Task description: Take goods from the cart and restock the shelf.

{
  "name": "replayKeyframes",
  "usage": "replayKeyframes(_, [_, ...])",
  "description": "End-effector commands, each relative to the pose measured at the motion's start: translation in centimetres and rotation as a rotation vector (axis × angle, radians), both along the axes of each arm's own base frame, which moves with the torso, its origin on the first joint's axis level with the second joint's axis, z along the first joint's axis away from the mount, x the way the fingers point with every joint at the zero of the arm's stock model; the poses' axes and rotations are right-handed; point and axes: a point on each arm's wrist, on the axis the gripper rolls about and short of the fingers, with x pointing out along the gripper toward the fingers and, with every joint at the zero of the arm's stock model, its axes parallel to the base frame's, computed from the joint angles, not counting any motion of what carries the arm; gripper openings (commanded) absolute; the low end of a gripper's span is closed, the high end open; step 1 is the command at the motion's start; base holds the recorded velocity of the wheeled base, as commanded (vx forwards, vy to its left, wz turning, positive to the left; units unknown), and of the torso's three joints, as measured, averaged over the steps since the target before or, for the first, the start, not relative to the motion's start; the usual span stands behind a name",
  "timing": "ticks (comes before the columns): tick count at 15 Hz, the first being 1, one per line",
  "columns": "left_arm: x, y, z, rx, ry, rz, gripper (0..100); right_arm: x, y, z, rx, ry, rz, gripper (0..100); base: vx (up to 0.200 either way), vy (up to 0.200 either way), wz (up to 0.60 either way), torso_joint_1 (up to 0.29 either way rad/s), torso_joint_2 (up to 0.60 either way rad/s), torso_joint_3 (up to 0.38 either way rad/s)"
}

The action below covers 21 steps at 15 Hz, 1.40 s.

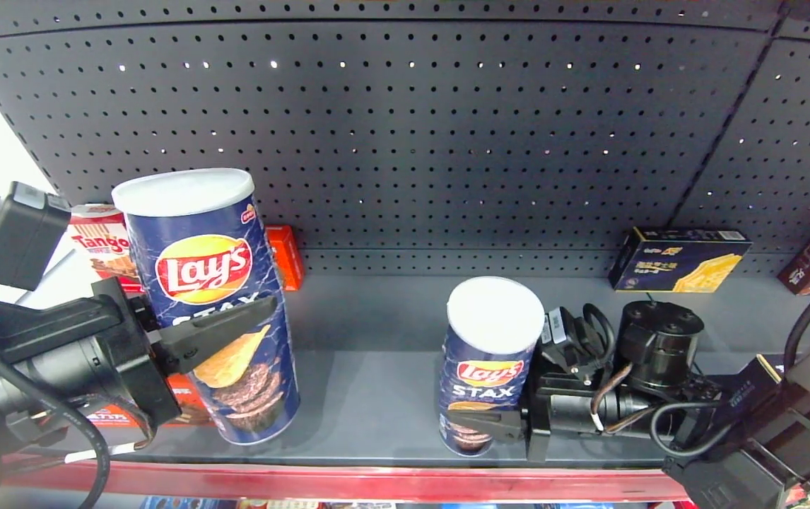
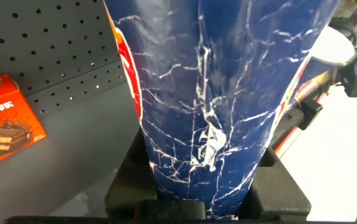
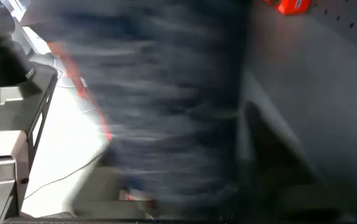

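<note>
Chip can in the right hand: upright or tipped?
Upright. The chip can has its white lid facing up, its base seems to rest on the shelf, and the right hand is opening around it low down.

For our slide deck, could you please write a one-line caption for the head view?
Left gripper clamps the left chip can, right gripper releases the right chip can, both at the grey shelf.
</note>
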Motion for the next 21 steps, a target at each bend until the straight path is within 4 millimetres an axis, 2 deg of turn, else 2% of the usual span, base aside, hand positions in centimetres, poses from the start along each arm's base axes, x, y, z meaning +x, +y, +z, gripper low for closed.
replayKeyframes(1, [0.0,0.0,0.0,0.000,0.001,0.000,0,0.1,0.1,-0.5,-0.008,0.013,-0.001,100,0.000,0.000,0.00,0.000,0.00,0.000])
replayKeyframes(5, [0.0,0.0,0.0,0.000,0.001,0.000,0,0.0,-0.6,0.3,0.002,-0.003,-0.013,100,0.000,0.000,0.00,0.000,0.00,0.000])
replayKeyframes(8, [0.0,0.0,-0.1,0.001,0.002,-0.002,0,-1.1,-2.2,1.7,0.017,-0.027,-0.039,100,0.000,0.000,0.00,0.000,0.00,0.000])
replayKeyframes(14, [-0.7,0.2,-0.3,0.000,0.004,-0.002,0,-5.2,-7.3,5.0,0.057,-0.093,-0.136,100,0.000,0.000,0.00,0.000,0.00,0.000])
replayKeyframes(15, [-0.7,0.2,-0.2,-0.001,-0.002,-0.002,0,-7.1,-8.8,5.7,0.078,-0.098,-0.167,100,0.000,0.000,0.00,0.000,0.00,0.000])
replayKeyframes(17, [-0.6,0.2,0.3,-0.006,-0.018,-0.002,0,-9.4,-11.4,7.1,0.127,-0.126,-0.251,100,0.000,0.000,0.00,0.000,0.00,0.000])
replayKeyframes(19, [-0.6,0.2,0.7,-0.012,-0.034,0.000,0,-10.8,-13.7,8.7,0.172,-0.162,-0.354,100,0.000,0.000,0.00,0.000,0.00,0.000])
replayKeyframes(21, [-0.6,0.2,1.0,-0.015,-0.044,0.002,0,-12.1,-15.5,9.5,0.188,-0.178,-0.460,100,0.000,0.000,0.00,0.000,0.00,0.000])
